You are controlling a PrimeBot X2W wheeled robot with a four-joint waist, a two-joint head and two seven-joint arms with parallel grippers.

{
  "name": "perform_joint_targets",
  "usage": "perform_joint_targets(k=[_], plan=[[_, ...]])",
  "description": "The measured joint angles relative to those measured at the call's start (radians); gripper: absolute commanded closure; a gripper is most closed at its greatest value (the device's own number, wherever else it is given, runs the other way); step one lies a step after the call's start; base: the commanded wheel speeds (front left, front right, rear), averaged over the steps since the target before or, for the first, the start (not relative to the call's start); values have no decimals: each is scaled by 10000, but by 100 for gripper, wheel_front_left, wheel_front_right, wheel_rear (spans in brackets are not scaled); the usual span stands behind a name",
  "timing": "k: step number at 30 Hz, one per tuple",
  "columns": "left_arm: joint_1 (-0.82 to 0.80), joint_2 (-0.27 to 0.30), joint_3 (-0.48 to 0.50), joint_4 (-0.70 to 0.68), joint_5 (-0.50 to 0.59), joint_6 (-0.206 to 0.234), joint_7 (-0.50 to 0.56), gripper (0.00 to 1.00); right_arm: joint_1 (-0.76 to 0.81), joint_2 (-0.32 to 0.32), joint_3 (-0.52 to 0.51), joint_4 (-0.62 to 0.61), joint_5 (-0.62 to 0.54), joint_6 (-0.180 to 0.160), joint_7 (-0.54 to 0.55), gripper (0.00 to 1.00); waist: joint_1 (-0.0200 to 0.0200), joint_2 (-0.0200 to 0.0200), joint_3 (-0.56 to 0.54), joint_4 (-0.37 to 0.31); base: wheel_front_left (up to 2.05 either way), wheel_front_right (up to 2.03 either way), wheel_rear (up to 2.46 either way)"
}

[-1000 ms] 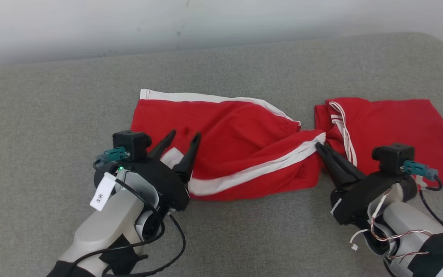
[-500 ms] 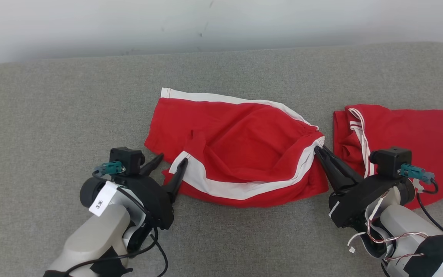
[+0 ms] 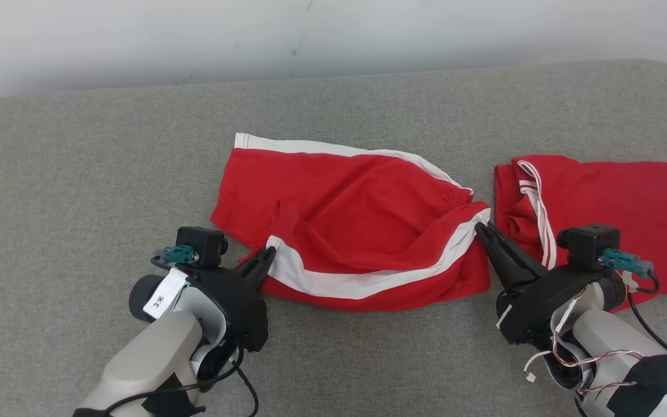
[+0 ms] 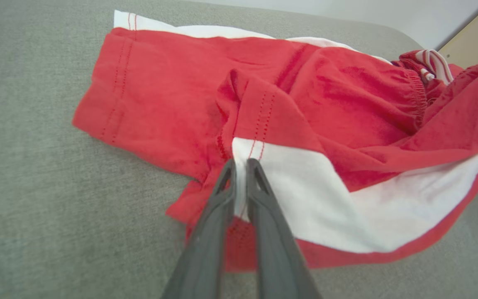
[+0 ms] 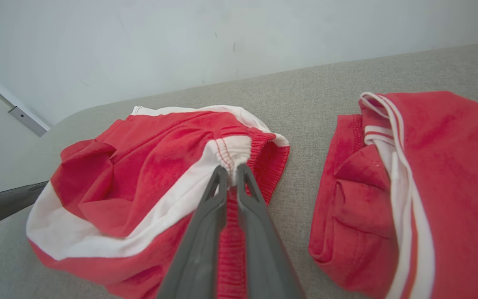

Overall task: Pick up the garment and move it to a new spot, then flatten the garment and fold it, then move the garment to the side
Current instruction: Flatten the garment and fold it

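Loosely rumpled, the red white-striped shorts (image 3: 362, 214) lie on grey upholstery (image 3: 79, 174).

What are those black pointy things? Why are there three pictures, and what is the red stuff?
They are a robot's left gripper and right gripper, pinching fingers at the ends of its two arms. One picture comes from a camera on the robot's head, looking down. The other two come from small cameras on its wrists, looking along the fingers. On the grey cushioned surface lie red shorts with a white stripe, and to the robot's right a second red garment. The left gripper pinches the shorts' leg hem. The right gripper pinches their stretchy waistband.
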Motion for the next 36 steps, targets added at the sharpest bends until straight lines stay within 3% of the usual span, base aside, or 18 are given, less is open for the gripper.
perform_joint_targets(k=[12, 15, 23, 30, 36], plan=[[-202, 15, -272, -6, 238, -8, -259, 100, 55, -4, -213, 280, 2, 88, -84, 100, 0, 0, -111, 97, 0, 0, 0], [-345, 221, -259, 4, 621, 286, -773, 100, 54, 0, -391, 447, 2, 121, -86, 100, 0, 0, -315, 190, 0, 0, 0], [1298, 334, -46, -909, 445, 539, -1081, 100, 1224, -560, -497, 454, 54, 255, -96, 100, 0, 0, -903, 487, 0, 0, 0], [3014, 1200, 176, -2088, -44, 604, -1154, 100, 2080, -698, 27, -165, 109, 353, 77, 100, -2, -3, -1445, 679, 0, 0, 0], [2192, 1471, 456, -2963, -261, 276, -1080, 100, 1476, -823, 217, -426, 69, 378, 895, 100, 0, -3, -1221, 635, 0, 0, 0]])
